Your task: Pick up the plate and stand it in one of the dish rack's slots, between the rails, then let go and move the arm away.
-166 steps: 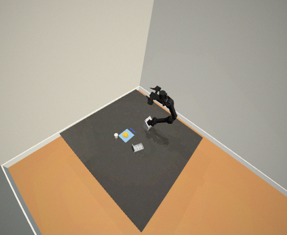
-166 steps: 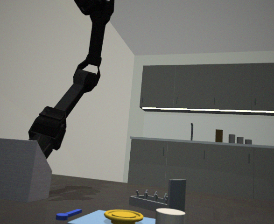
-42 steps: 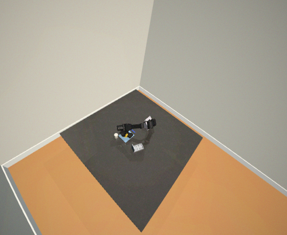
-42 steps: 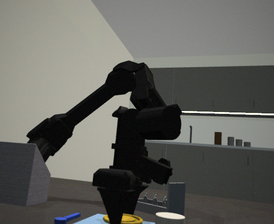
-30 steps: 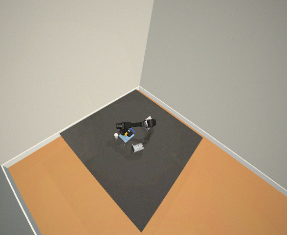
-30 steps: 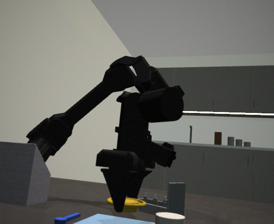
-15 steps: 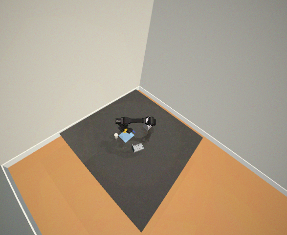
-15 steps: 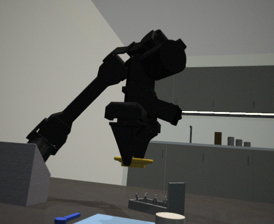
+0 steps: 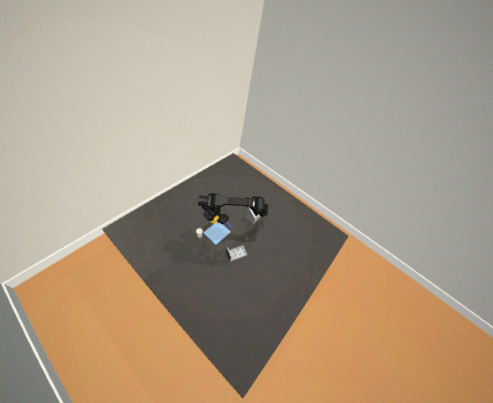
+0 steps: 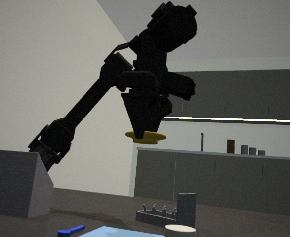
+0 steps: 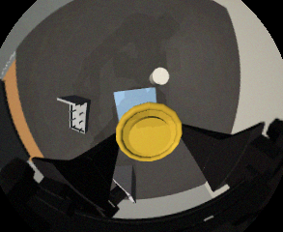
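Your gripper (image 10: 143,134) pinches the yellow plate (image 10: 153,137) by its edges and holds it flat, high above the table. The dish rack (image 10: 155,215) sits low, off to one side, near the blue mat (image 9: 217,234).

Watch out. The plate lies flat, but it has to stand up on its edge. If you tip it too fast, it may slide out of the fingers and drop.

The rack's slots look thin. If you come down a bit off, the plate may bump a rail and push the rack away.

The white cup (image 9: 199,232) stands by the mat. Swing wide so you do not knock it.
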{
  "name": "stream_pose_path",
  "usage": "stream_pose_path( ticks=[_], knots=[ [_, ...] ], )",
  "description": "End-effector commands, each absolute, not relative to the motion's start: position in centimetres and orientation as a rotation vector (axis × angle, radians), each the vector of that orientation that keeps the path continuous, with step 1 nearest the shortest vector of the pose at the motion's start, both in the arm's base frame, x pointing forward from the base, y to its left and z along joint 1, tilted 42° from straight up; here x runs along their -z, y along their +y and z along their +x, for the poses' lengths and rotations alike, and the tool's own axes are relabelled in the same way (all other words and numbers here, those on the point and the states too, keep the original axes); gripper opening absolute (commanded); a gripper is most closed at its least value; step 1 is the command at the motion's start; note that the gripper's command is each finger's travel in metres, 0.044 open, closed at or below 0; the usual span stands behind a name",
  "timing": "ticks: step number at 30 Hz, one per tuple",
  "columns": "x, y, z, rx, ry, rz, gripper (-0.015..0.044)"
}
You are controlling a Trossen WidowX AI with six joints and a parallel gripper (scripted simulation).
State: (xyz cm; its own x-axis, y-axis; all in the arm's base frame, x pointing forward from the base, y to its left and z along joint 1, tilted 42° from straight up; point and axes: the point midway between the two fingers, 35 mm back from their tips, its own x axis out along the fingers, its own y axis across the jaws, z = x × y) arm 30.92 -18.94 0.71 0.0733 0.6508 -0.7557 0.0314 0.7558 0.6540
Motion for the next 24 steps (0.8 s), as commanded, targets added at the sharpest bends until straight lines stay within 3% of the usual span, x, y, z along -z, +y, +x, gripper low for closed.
stream_pose_path(
  ticks=[1, 24],
  knots=[
    [-1.3, -19.0, 30.9, -0.496, 1.452, 0.610, 0.0000],
    [-10.1, -10.6, 30.9, 0.120, 1.631, 1.218, 0.0000]
  ],
)
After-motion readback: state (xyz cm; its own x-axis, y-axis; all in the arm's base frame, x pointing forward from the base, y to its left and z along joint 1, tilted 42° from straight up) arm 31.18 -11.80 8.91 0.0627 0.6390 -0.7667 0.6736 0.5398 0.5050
